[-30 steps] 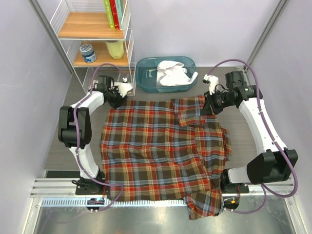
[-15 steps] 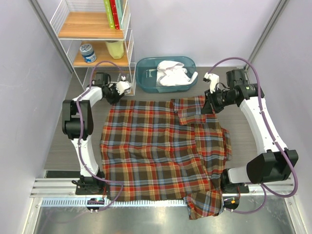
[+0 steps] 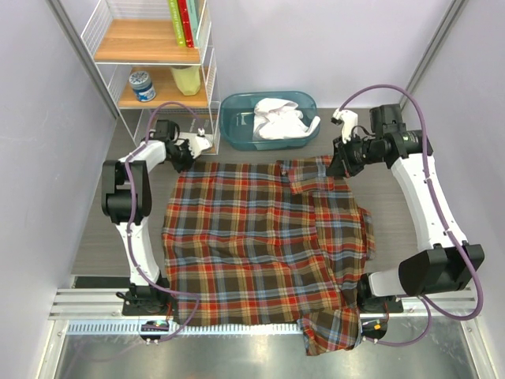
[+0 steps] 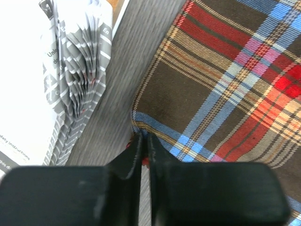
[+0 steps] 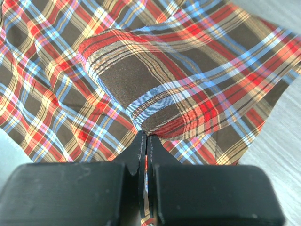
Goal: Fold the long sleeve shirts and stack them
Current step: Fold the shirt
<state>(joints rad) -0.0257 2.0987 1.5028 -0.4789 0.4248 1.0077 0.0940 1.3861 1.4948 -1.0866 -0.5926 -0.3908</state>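
The plaid flannel shirt lies spread over the table, one sleeve hanging over the near edge. My left gripper is shut on the shirt's far left corner; in the left wrist view the pinched corner sits between the fingertips. My right gripper is shut on the far right corner, which is folded over; the right wrist view shows the raised fold held at the fingertips. A white shirt lies crumpled in the blue bin.
A wire shelf unit with books, a jar and a container stands at the far left. A stack of white papers lies close to my left gripper. Grey walls close in on both sides.
My right gripper has lifted slightly and moved back with the folded corner. My left gripper has lowered a little toward the table and closed on its corner.
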